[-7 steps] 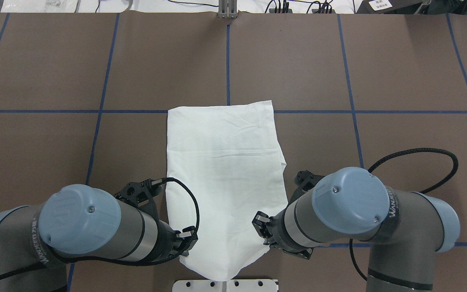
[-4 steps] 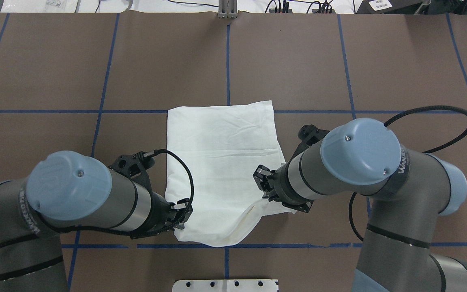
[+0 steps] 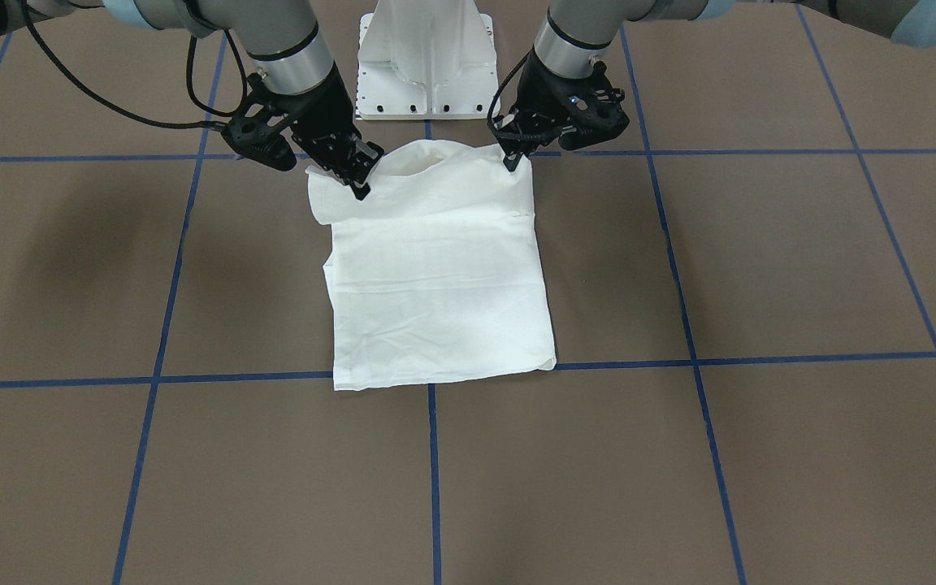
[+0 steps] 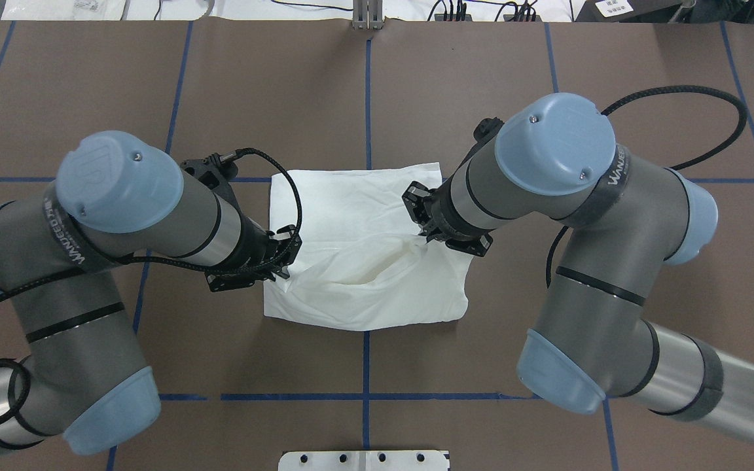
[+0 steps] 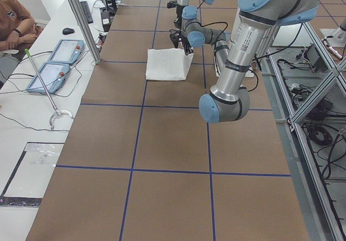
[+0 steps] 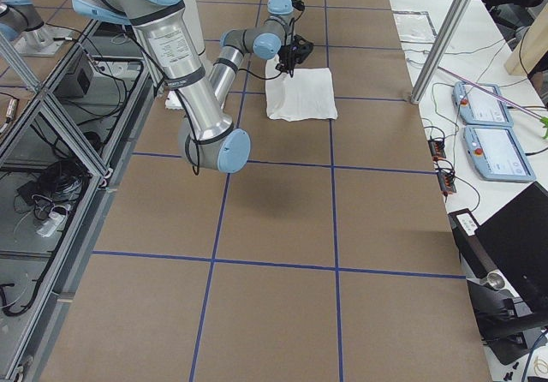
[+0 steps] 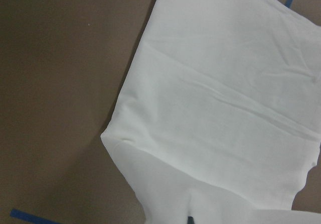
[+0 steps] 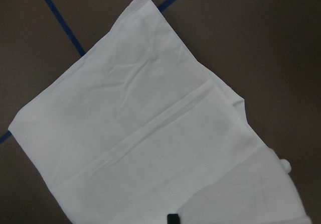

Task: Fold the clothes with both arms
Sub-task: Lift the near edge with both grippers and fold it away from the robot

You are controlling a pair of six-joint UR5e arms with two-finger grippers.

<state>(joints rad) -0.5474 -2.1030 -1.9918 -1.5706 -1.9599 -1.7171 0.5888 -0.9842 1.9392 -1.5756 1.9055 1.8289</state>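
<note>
The clothes are one plain white shirt [image 4: 357, 216], partly folded, lying mid-table on the brown mat; no print shows. Its edge nearest the robot is lifted and held over the rest, with a loose bulge between the two grips. My left gripper [image 4: 283, 258] is shut on the lifted edge's left corner, and my right gripper [image 4: 424, 230] is shut on the right corner. In the front-facing view the shirt [image 3: 435, 276] lies flat toward the camera; the left gripper [image 3: 509, 162] and right gripper [image 3: 361, 188] pinch its raised back edge. Both wrist views show the shirt [image 7: 225, 108] [image 8: 150, 133] and the taped mat below.
The white pedestal base [image 3: 426, 57] stands just behind the shirt. Blue tape lines [image 4: 367, 98] grid the mat. In the exterior left view a person [image 5: 13, 14] sits by a side table with two control pads [image 5: 54, 62]. Metal frame posts [image 6: 445, 31] line the table's sides.
Both arms have moved away from the base, carrying the shirt's near edge forward over the rest. The visible cloth has become much shorter, with a bulge between the grips.
</note>
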